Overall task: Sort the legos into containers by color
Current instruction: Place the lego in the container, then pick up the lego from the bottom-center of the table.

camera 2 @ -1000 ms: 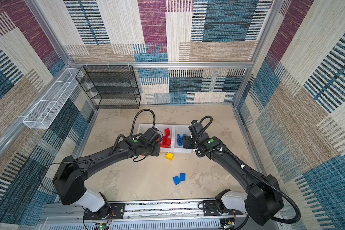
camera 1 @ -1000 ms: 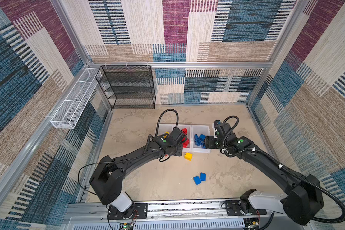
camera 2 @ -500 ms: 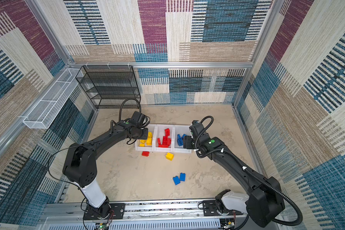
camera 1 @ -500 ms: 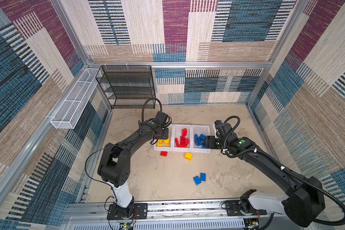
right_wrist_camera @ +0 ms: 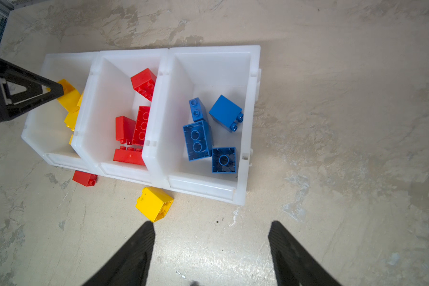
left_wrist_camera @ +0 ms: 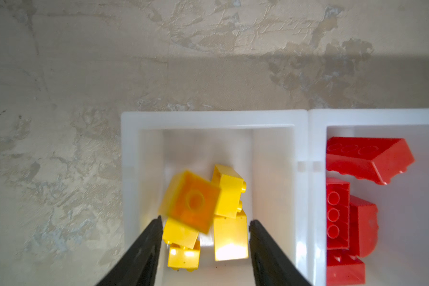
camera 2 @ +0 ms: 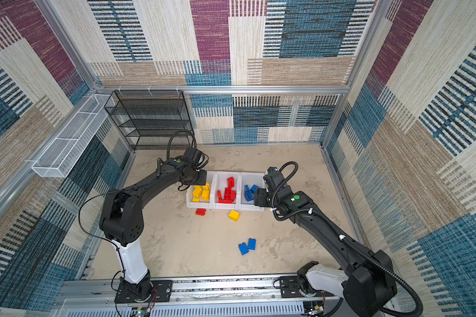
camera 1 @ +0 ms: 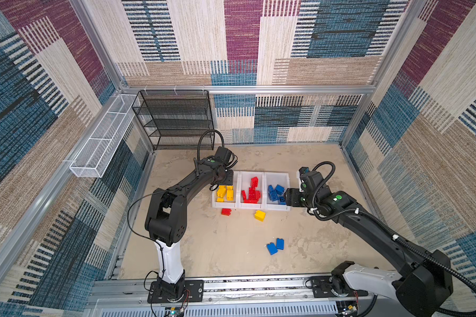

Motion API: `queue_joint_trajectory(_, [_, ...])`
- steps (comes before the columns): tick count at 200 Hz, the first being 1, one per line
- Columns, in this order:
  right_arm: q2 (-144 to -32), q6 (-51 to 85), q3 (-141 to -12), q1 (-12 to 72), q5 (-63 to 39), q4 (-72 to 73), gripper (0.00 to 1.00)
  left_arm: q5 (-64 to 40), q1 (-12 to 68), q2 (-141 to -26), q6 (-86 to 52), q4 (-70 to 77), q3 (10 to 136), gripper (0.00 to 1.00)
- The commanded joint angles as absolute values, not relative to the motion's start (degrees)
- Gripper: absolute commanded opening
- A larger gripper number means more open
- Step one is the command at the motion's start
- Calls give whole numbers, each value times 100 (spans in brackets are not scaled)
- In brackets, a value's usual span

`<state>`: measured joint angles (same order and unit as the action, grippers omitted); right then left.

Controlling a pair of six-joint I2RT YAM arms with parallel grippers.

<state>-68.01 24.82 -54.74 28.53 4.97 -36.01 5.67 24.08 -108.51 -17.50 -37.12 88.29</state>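
My left arm (camera 1: 187, 186) reaches toward one o'clock, left gripper (left_wrist_camera: 206, 220) half-open above the nine-o'clock bin (left_wrist_camera: 208, 118), holding nothing; right gripper (right_wrist_camera: 211, 222) gapes, empty.

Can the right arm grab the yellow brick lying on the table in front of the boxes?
Probably yes. The right gripper is open and empty, and the yellow brick lies loose just beyond one fingertip, outside the bins, with only bare table between.
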Motion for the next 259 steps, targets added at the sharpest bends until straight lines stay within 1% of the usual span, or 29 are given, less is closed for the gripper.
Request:
queue_joint_trajectory(1, [-6841,2523,-5484,2859,514,-3593,76,718,2409,-10627,-1635,-3733,8729,61])
queue_joint_trajectory(61, [-6923,2537,-5489,2857,462,-3546,75,481,2413,-9950,-1661,-3598,8278,61])
queue_joint_trajectory(131, [-6947,2599,-5071,2890,171,-3551,73,118,2410,-8683,-1855,-3114,6853,61])
queue_joint_trajectory(151, [-6883,2819,-4643,3165,141,-3598,72,63,2409,-8312,-1963,-3028,6450,61])
queue_joint_trajectory(183, [-6754,3474,-3964,3884,167,-3674,72,-25,2413,-7817,-2093,-2927,5966,61])
queue_joint_trajectory(202, [-6651,3834,-3649,4093,132,-3596,72,-190,2418,-7633,-2247,-2859,5756,61])
queue_joint_trajectory(233, [-6643,4151,-3505,4315,86,-3497,71,-369,2437,-7505,-2448,-2733,5428,61])
queue_joint_trajectory(259, [-6903,4316,-3586,4572,36,-3394,70,-438,2470,-7383,-2630,-2665,5195,61])
